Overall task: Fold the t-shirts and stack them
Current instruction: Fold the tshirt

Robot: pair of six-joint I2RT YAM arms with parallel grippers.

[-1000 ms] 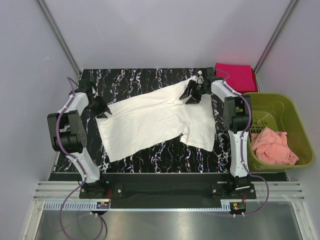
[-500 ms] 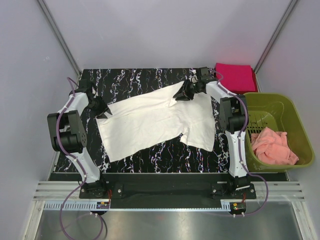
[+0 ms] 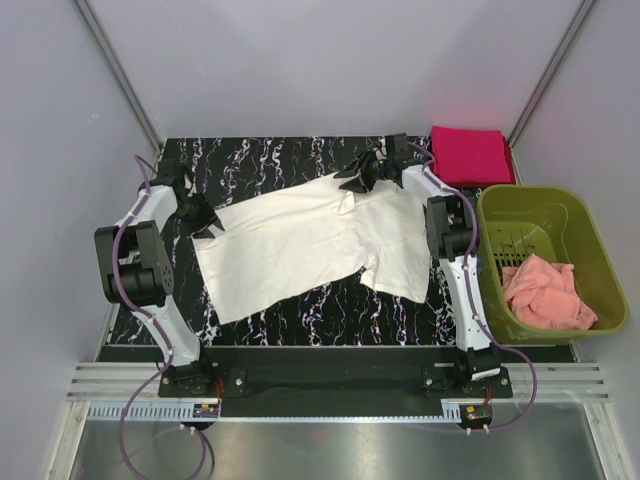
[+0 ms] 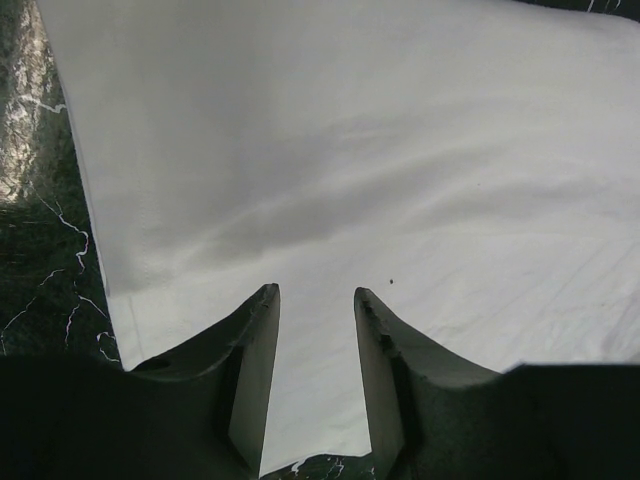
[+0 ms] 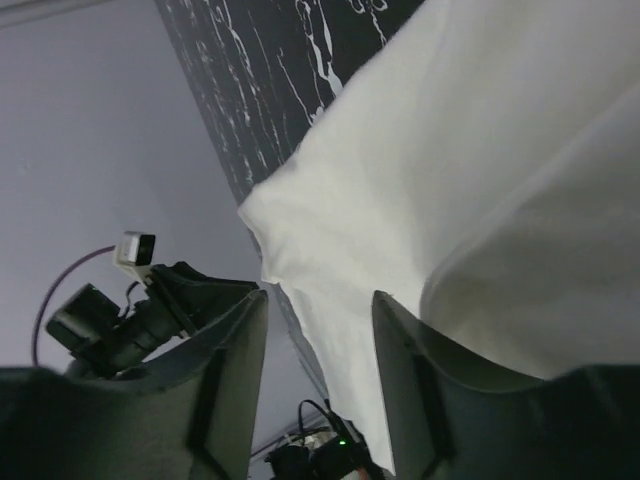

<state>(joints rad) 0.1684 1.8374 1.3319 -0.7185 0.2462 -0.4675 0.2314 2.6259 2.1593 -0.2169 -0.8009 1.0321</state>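
Right hand tipped sideways over t-shirt

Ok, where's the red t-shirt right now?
In the top view, the magenta-red t-shirt lies folded at the far right corner of the table, just behind the green basket.

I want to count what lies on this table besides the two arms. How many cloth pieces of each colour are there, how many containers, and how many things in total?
Cream-white t-shirt, spread flat: 1
Magenta-red t-shirt, folded at the far right corner: 1
Salmon-pink cloth, crumpled in the basket: 1
Olive-green basket: 1
Total: 4
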